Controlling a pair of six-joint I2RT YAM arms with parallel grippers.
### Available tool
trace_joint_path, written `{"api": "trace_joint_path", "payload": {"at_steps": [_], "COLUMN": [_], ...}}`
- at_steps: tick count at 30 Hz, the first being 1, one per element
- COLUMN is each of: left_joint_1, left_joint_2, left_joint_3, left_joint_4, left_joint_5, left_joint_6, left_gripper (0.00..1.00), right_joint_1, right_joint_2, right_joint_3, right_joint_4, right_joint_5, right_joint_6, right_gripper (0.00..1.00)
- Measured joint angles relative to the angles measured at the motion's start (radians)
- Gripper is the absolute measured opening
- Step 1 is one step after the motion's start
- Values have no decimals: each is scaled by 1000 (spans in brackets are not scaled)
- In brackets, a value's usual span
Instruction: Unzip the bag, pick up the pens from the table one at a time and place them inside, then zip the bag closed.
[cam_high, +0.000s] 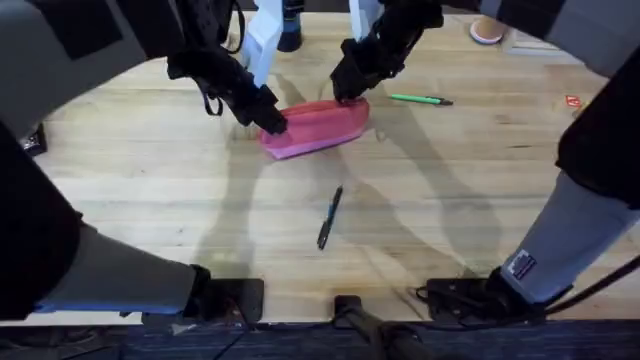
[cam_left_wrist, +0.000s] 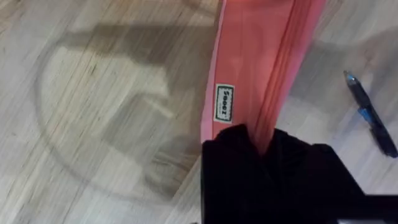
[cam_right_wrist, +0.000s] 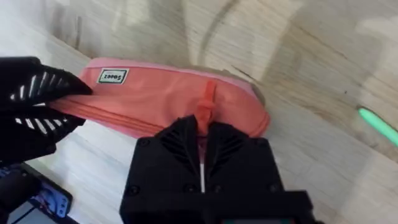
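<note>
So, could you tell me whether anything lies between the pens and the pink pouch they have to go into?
Nothing on the table does. The green pen and dark blue pen lie apart from the pink-red fabric pouch, with bare wood between. Both hands clamp the pouch, left, right.

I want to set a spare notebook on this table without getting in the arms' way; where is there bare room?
Bare wood lies left of the bag, and at right between the green pen and the table's right edge. The near strip below the dark pen is partly free. It is crowded around the bag, where the left gripper and right gripper both clamp it.
</note>
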Motion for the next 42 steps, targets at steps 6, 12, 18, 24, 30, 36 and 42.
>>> {"api": "trace_joint_path", "payload": {"at_steps": [6,12,18,24,30,36,42], "left_joint_1": [0,0,0,0,0,0,0], "left_joint_2": [0,0,0,0,0,0,0], "left_joint_3": [0,0,0,0,0,0,0], "left_joint_4": [0,1,1,1,1,1,0], "left_joint_5": [0,0,0,0,-1,-1,-1], "left_joint_6": [0,0,0,0,0,0,0], "left_gripper": [43,43,43,43,43,43,43], "right_joint_1": [0,0,0,0,-4,3,62], "right_joint_2": [0,0,0,0,0,0,0], "right_joint_3": [0,0,0,0,-3,-4,-5], "right_joint_4": [8,10,11,13,41,75,127], "right_joint_5": [0,0,0,-16,-122,-246,-282], "right_joint_6": [0,0,-1,-3,-3,-2,10], "right_gripper": [30,31,31,32,32,32,32]}}
